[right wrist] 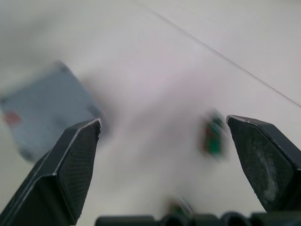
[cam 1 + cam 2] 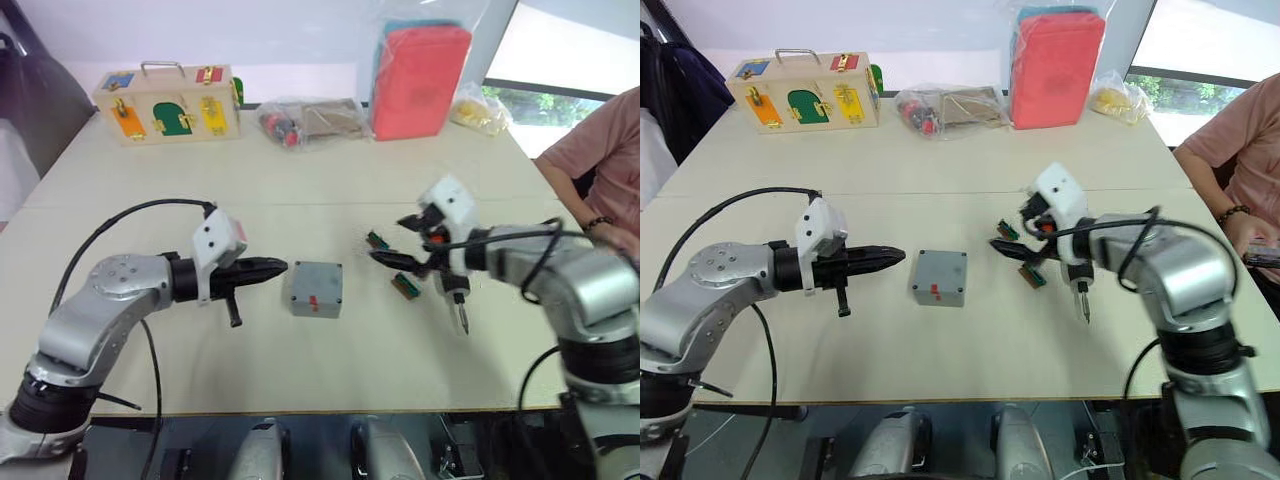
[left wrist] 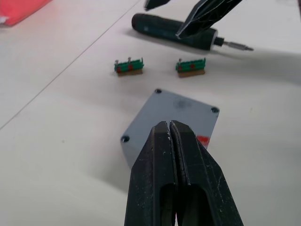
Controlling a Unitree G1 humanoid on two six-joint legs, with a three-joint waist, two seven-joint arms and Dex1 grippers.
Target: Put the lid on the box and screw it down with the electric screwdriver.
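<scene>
Honestly, my right fingers [image 2: 1008, 246] are spread, left fingers [image 2: 895, 257] clenched empty; the electric screwdriver [image 2: 1080, 287] lies on the table.

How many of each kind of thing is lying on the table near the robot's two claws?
Grey box with its lid on: 1
Small green connector pieces: 2
Black electric screwdriver: 1
Total: 4

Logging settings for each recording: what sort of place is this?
Probably an indoor lab or test room: a plain pale table by a window, holding practice props like a wooden latch box and bagged parts.
</scene>
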